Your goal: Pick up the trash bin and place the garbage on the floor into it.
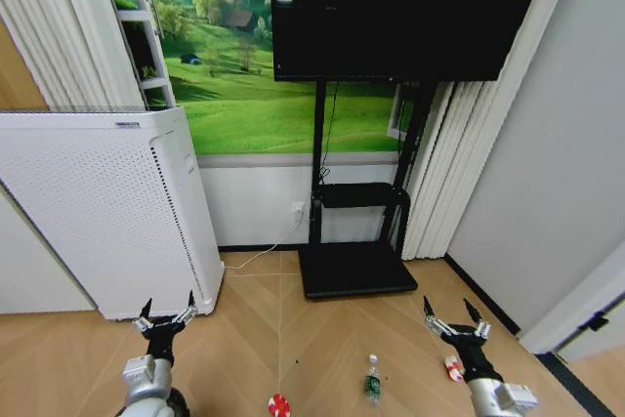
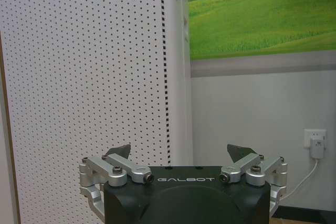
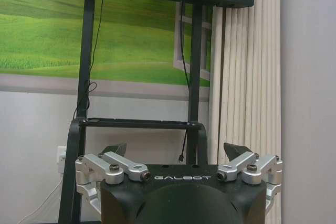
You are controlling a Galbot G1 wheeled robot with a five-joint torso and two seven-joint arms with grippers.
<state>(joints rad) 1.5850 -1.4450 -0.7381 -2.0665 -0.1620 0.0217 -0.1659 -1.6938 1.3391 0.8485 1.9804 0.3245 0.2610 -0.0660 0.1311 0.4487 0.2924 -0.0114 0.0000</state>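
Three pieces of garbage lie on the wooden floor in the head view: a red-and-white round wrapper [image 1: 279, 404], a small clear bottle [image 1: 372, 378] with a green label, and a red-and-white packet [image 1: 453, 369]. My left gripper [image 1: 166, 314] is held open at the lower left, in front of the white appliance, with nothing between its fingers. My right gripper [image 1: 450, 315] is open at the lower right, just above the packet and apart from it. Both wrist views show the fingers spread wide: left gripper [image 2: 181, 153], right gripper [image 3: 176, 150]. The trash bin is out of view.
A tall white perforated appliance [image 1: 98, 212] [image 2: 79, 77] stands on the left. A black TV stand [image 1: 356, 271] [image 3: 84, 77] with a dark screen [image 1: 400, 7] stands against the far wall. A wall socket [image 1: 296, 210] [image 2: 315, 142] has a white cable plugged in. White curtains [image 1: 444, 163] hang on the right.
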